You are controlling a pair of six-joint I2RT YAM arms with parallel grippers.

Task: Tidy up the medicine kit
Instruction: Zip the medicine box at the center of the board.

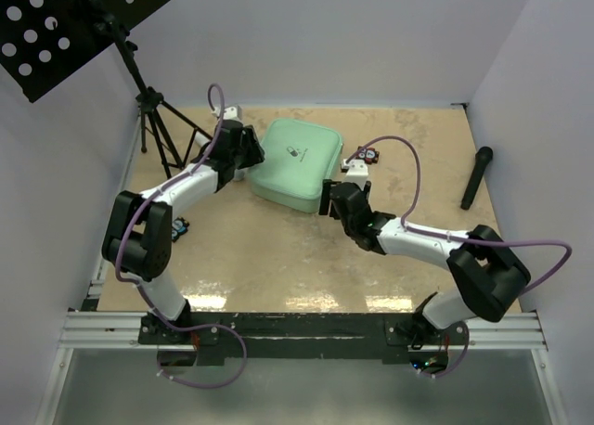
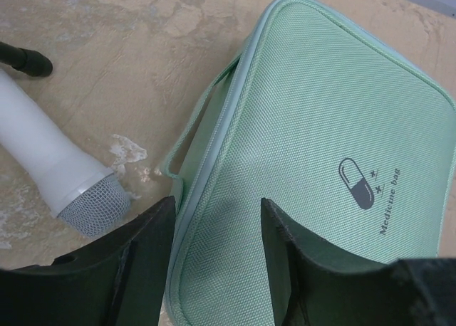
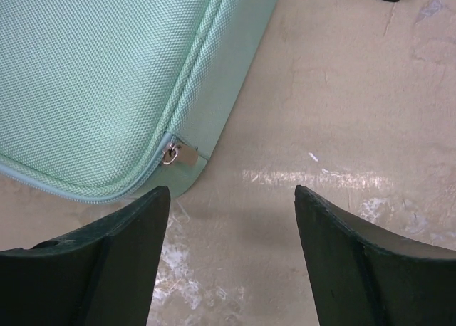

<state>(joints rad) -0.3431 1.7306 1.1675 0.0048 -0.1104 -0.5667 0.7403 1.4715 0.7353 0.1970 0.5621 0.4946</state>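
Beige mottled table (image 1: 278, 258), white walls. Medicine kit (image 1: 299, 163) lies flat on it, zipped shut, between the two grippers. Judged: woven fabric shell, soft, light, yields to a pinch, not slippery or fragile. Best holds: side strap (image 2: 196, 127) or metal zip pull (image 3: 172, 154) at the kit's near corner. Left gripper (image 2: 216, 216) spread and empty over the kit's left edge; right gripper (image 3: 231, 194) spread and empty just short of the pull. White microphone (image 2: 57, 169) lies left of the kit.
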